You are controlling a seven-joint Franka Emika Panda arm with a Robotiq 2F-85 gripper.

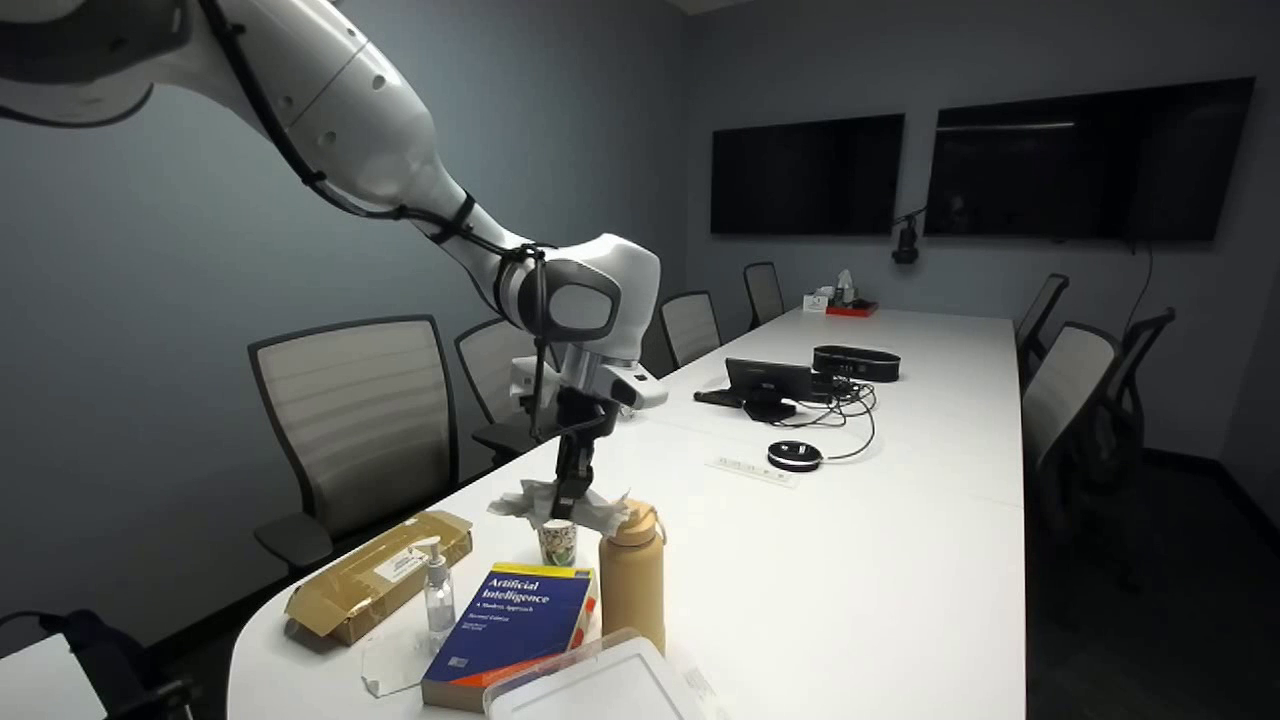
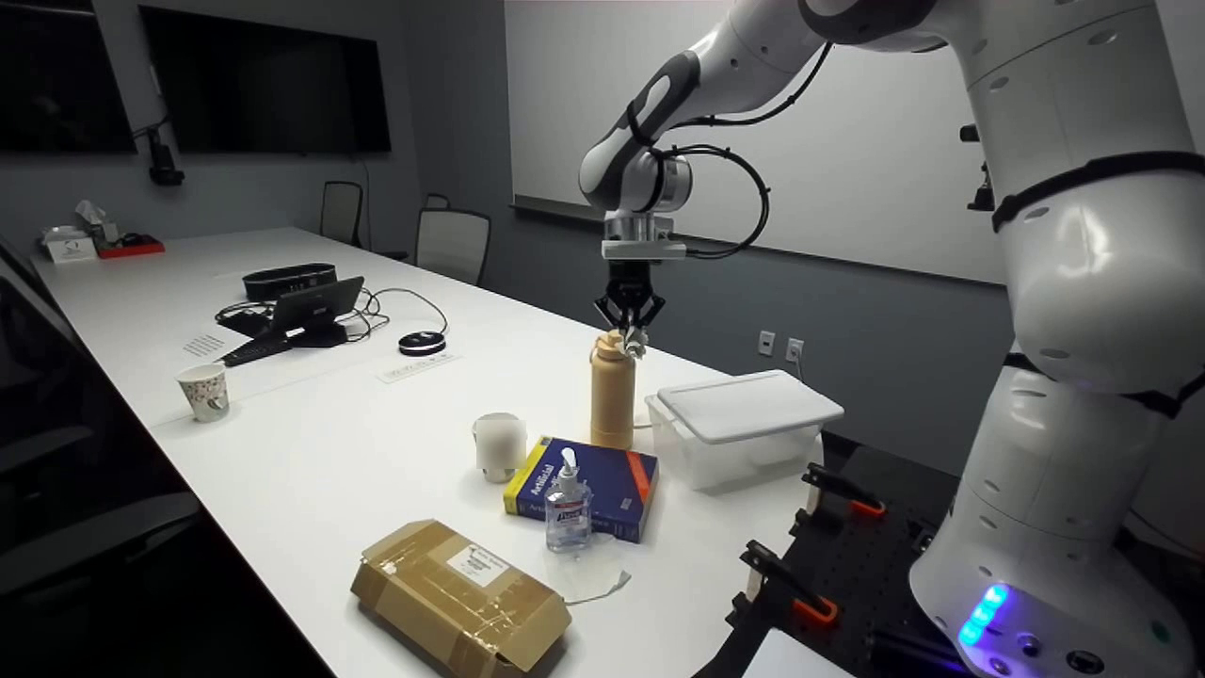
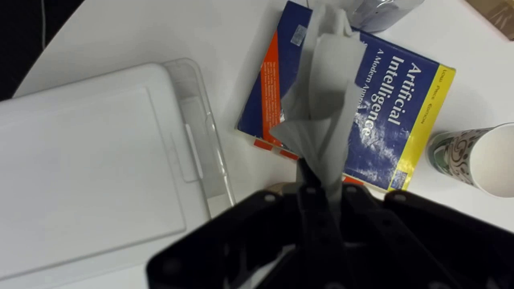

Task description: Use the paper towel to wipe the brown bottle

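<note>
The brown bottle (image 1: 632,590) stands upright on the white table beside the book, and shows in an exterior view (image 2: 612,400). In the wrist view only a small tan patch of the bottle (image 3: 276,188) shows behind the fingers. My gripper (image 1: 572,498) is shut on the crumpled white paper towel (image 1: 600,514), close to the bottle's cap. The towel hangs out from both sides of the fingers, and one end reaches the cap in the picture; I cannot tell whether it touches. In the wrist view the towel (image 3: 333,80) extends over the book from the fingertips (image 3: 321,186).
A blue book (image 2: 584,485), a hand sanitizer bottle (image 2: 569,516), a paper cup (image 2: 499,447) and a cardboard box (image 2: 461,598) stand near the bottle. A lidded plastic container (image 2: 744,433) is on its other side. Another cup (image 2: 204,394) stands further off.
</note>
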